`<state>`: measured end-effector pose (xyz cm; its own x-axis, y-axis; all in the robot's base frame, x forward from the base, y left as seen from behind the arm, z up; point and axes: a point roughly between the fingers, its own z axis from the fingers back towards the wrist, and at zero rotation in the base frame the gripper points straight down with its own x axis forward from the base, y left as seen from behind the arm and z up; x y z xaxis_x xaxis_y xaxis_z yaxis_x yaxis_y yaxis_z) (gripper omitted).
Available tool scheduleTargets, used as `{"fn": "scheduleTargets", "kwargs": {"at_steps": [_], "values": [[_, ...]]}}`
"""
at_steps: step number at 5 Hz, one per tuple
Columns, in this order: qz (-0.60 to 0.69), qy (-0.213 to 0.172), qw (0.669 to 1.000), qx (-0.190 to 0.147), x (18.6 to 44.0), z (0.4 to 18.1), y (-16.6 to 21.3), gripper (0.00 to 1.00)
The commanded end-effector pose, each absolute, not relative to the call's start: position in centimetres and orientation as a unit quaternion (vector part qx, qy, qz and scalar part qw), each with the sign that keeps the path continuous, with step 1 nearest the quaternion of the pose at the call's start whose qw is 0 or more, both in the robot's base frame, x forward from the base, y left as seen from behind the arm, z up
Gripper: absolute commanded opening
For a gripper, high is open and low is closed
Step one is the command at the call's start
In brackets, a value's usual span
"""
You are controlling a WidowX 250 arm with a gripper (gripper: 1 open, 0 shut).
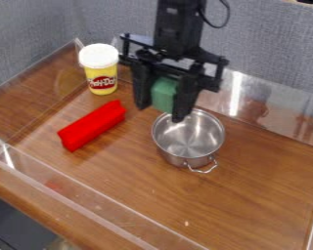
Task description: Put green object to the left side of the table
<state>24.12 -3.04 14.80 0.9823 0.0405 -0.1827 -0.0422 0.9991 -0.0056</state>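
Tool: we see the tool (pixel 167 95) clamped on the green block (pixel 163 93), above the steel pot's (pixel 188 137) back rim.
Room: the table (pixel 257 186) lies bare front and right.
Obstacles: red block (pixel 93 126) and yellow tub (pixel 101 70) sit on the left.

Black arm (pixel 180 21), black boxy fingers (pixel 191 95), possibly cable.

The table (pixel 270 186) was glossy reddish-brown wood-grain, edged by clear, reflective acrylic walls (pixel 22 186). The pot (pixel 188 137) was polished steel with a bright, mirror-like interior. The green object (pixel 163 94) appeared plain and matt, as did the red block (pixel 91 126). The gripper (pixel 168 96) was matt black, seemingly plastic or painted metal. The yellow tub (pixel 101 70) looked like smooth plastic with a printed label and a white lid. The backdrop (pixel 270 44) was grey, cloth-like and rough-textured.
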Motion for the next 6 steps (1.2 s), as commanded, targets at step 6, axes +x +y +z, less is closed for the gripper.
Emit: {"fn": "scheduleTargets", "kwargs": {"at_steps": [6], "values": [[0.056, 0.058, 0.997, -0.010, 26.8, 16.8, -2.4, 0.00]]}}
